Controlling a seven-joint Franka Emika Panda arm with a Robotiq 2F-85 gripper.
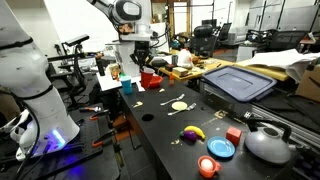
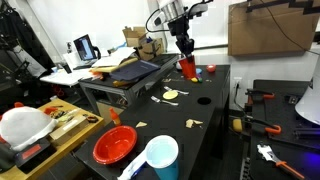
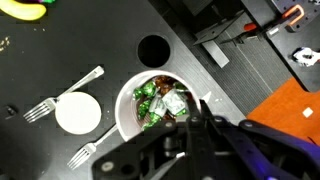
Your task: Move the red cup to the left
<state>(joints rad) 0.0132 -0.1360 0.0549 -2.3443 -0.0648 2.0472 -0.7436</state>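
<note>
Red cup (image 2: 187,68) at upper centre of frame, directly under gripper (image 2: 185,52), held above black table (image 2: 195,110). Same stacking in both exterior views. Wrist view: looks straight down into the cup, mid-frame, whitish rim, green and white bits inside; dark gripper body across lower frame, reaching up to the rim's right side. Clamped on the rim; cup base is lifted off the table.

Judged progress: approach done, grasp made. Carry to the left and set-down not yet done.

Surface: matte black, with round hole (image 3: 153,49), white disc (image 3: 77,112), forks (image 3: 85,78) beside it. Banana (image 1: 192,132), blue plate (image 1: 221,148) and kettle (image 1: 268,143) toward lower right in the other exterior view. Red bowl (image 2: 114,144) and blue cup (image 2: 160,155) at bottom of frame.

Room: crowded lab, laptop (image 2: 85,47) upper left, cardboard box (image 2: 265,28) upper right, benches behind.
</note>
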